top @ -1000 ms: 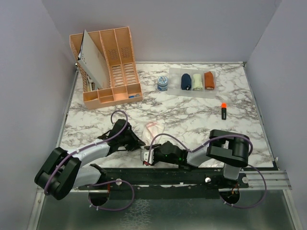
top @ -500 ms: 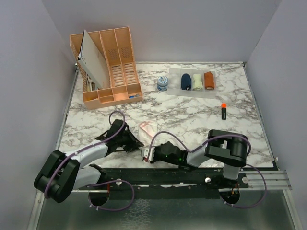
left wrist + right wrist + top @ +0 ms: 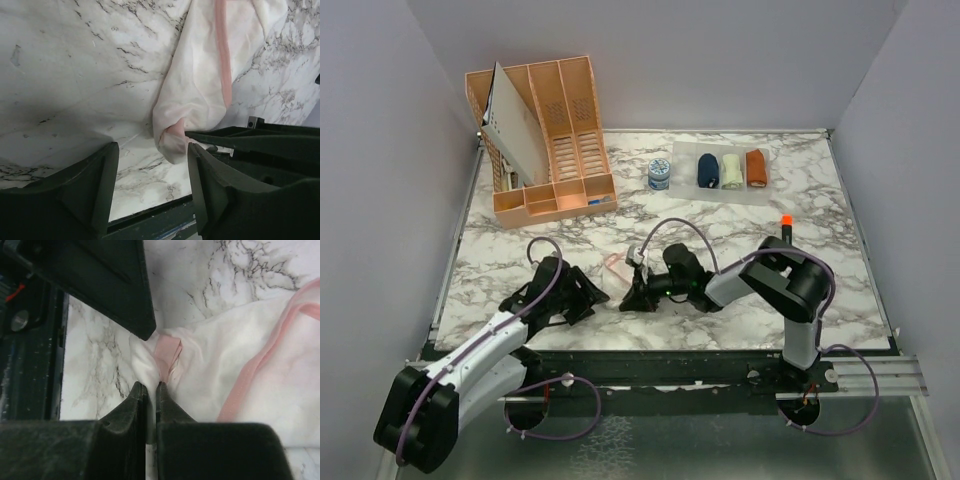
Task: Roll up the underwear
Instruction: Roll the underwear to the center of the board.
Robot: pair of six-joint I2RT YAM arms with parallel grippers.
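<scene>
**Two grey-and-black arms, purple cabling**

left arm [image 3: 485, 345]: pale grey link shells, chunky black joint housings; right arm [image 3: 798, 335]: same grey links and black joints; thin purple cables [image 3: 672, 226] loop along both; left gripper fingers [image 3: 85, 190] dark matte plastic, blocky, bevelled edges; right gripper fingers [image 3: 125, 432] same dark plastic, narrowing to blunt tips
</scene>
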